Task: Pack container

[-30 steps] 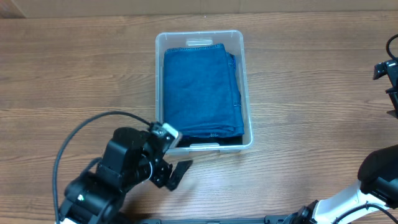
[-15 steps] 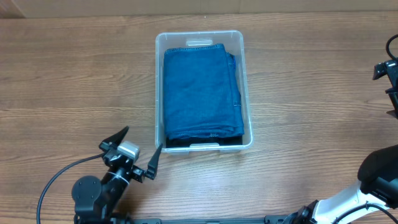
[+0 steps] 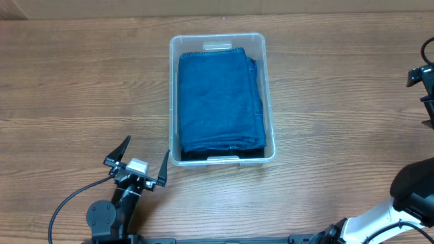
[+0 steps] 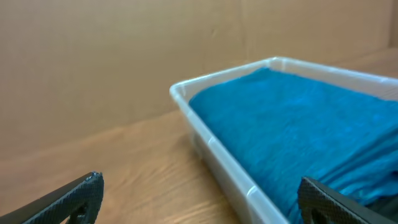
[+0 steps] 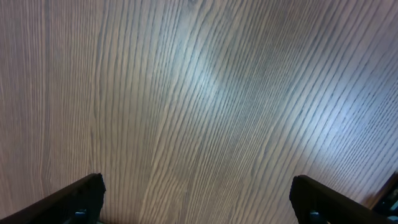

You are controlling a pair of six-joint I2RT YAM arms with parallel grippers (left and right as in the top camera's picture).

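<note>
The clear container (image 3: 217, 38) stands at the table's middle with a folded blue cloth (image 3: 218, 98) filling it. My left gripper (image 3: 142, 157) hovers open and empty just off the container's near left corner. In the left wrist view the container's rim (image 4: 217, 152) and the blue cloth (image 4: 298, 118) lie ahead and to the right of the left gripper (image 4: 202, 202). The rim passes beyond the two fingertips. My right gripper (image 5: 199, 199) is open over bare wood, far from the container.
The wooden table (image 3: 81, 88) spreads on both sides of the container. Dark parts of the right arm (image 3: 415, 186) sit at the right edge and the near right corner. The left arm's cable (image 3: 68, 203) loops near the front edge.
The left arm has drawn back from the container's near left corner toward the table's left side, with its gripper still open. The right arm, container and cloth have not moved.
</note>
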